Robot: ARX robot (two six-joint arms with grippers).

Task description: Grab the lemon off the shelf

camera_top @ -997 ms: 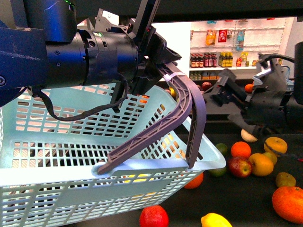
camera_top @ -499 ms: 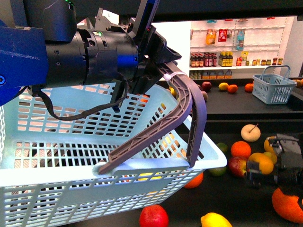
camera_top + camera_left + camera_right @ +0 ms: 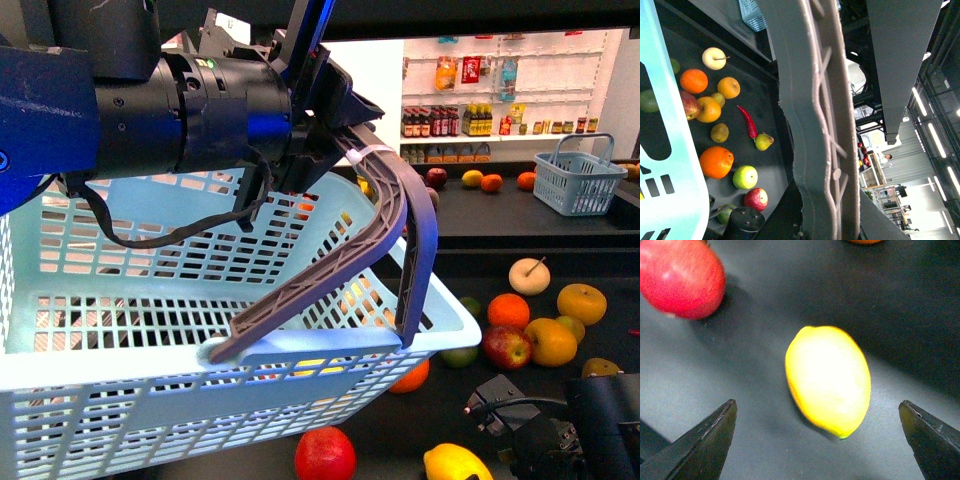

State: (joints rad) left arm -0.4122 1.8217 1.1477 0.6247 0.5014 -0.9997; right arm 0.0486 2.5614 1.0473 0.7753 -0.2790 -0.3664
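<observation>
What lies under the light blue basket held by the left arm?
A red apple and an orange peek out beneath the basket, on the black shelf. What else lies under it is covered; only yellow patches show through the slots.

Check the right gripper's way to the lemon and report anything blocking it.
Nothing visible blocks it. In the right wrist view the lemon lies alone on the shelf's black surface, in line between the open fingers of the right gripper. The red apple sits off to one side, apart from the lemon.
</observation>
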